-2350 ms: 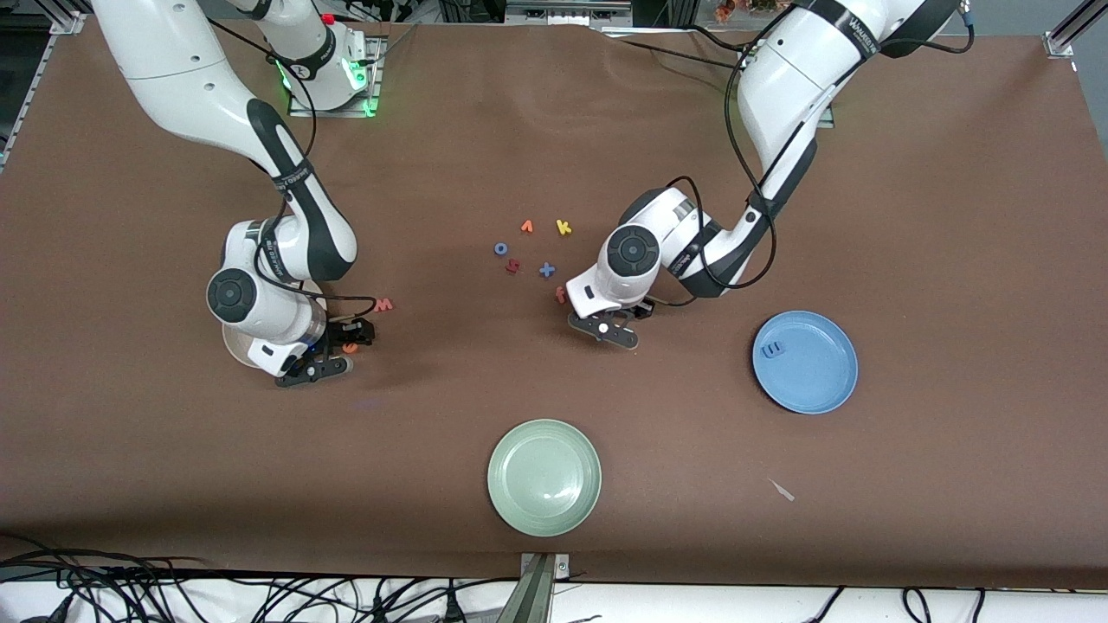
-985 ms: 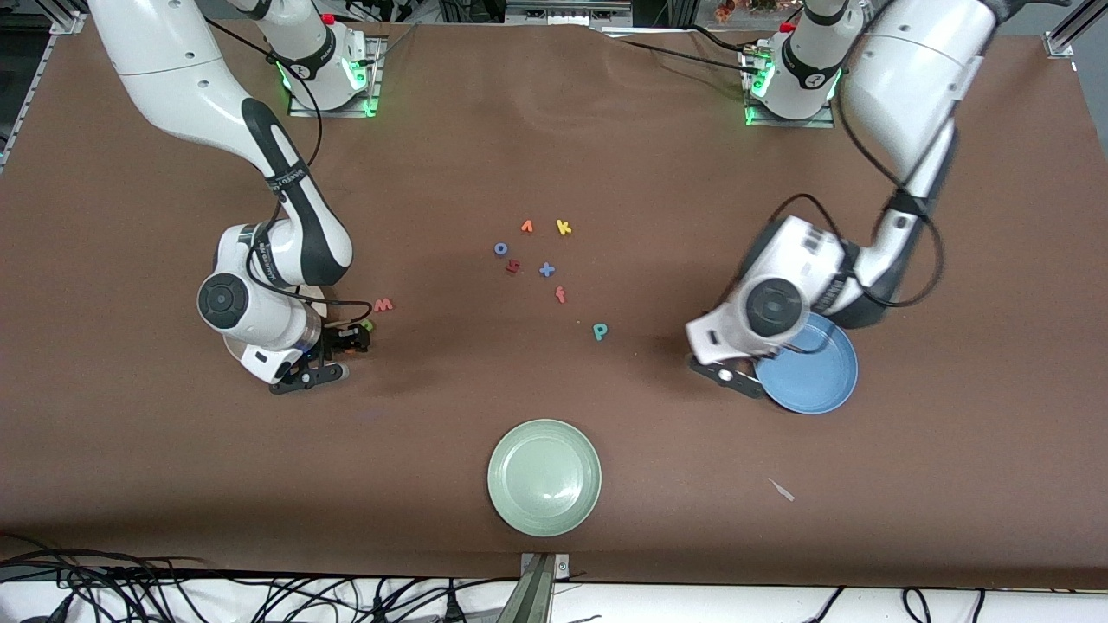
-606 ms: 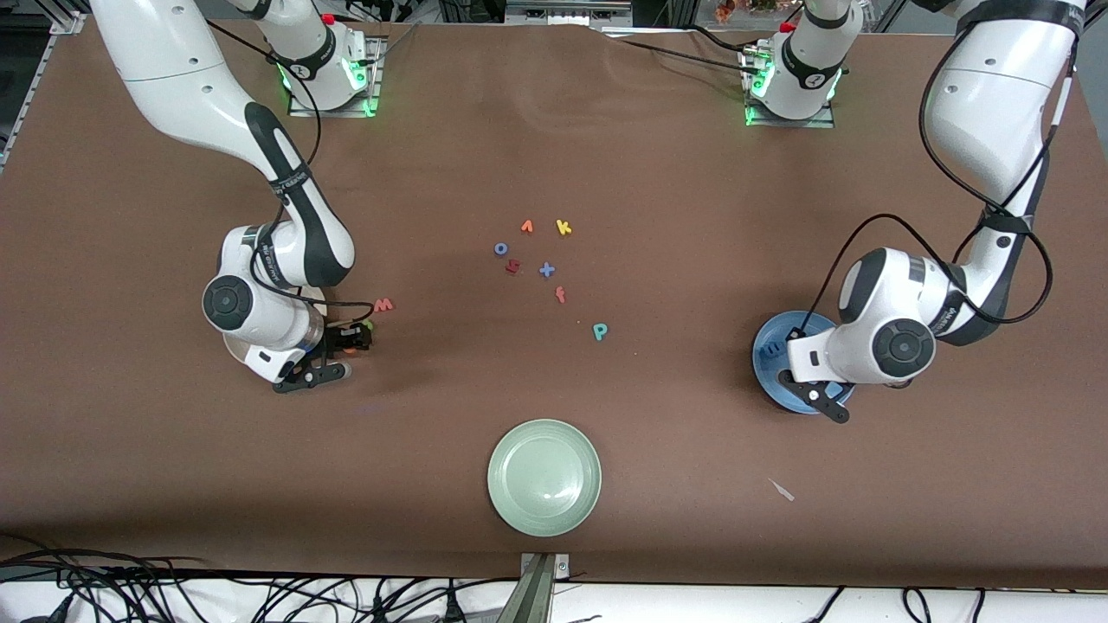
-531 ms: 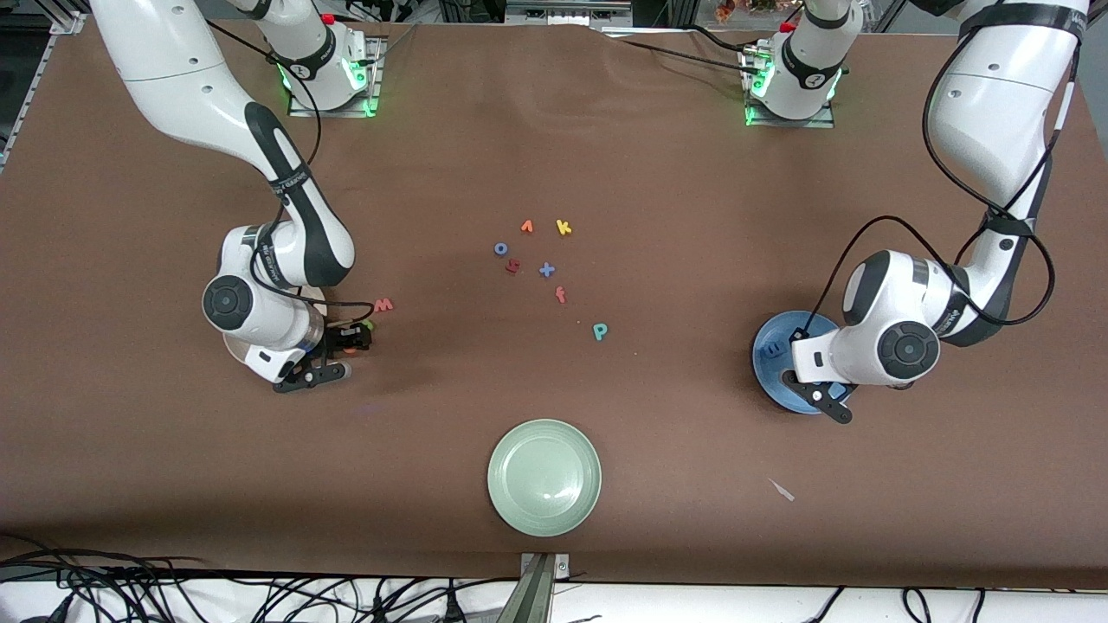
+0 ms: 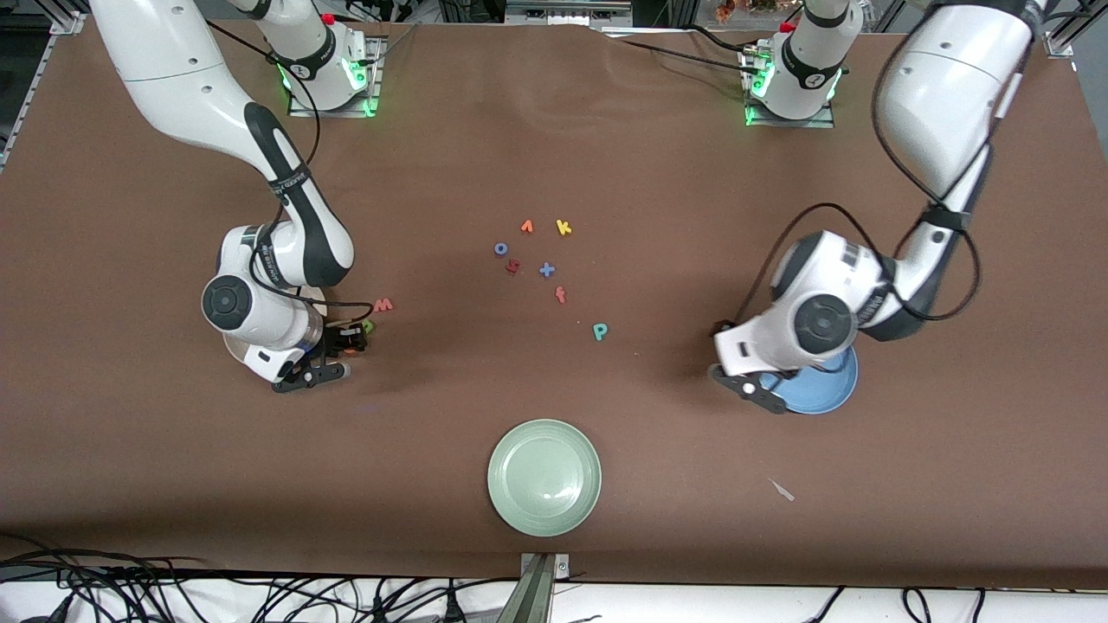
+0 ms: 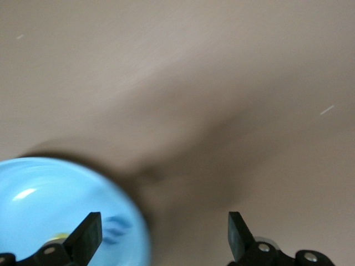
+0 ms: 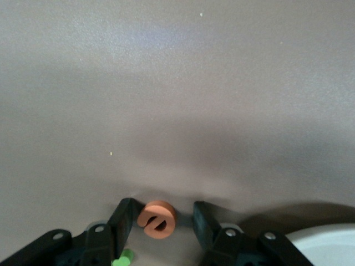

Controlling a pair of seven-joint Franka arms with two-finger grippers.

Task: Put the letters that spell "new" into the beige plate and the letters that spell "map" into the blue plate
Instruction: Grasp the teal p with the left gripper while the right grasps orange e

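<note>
My right gripper is low on the table beside the beige plate, open, its fingers either side of the orange e. One finger touches the e and the other stands a little off it. The green n lies just beside that gripper, and the pink-red w is farther from the front camera. My left gripper hangs open and empty over the rim of the blue plate. The blue m lies in that plate with a yellow piece. The teal p rests mid-table.
A pale green plate sits near the table's front edge. Mid-table lie a yellow k, an orange letter, a blue o, a dark red letter, a blue x and a red-orange f.
My left arm swung from mid-table to the blue plate, opened its gripper there, then drew back to the rim. My right gripper's fingers have narrowed around the orange e.
</note>
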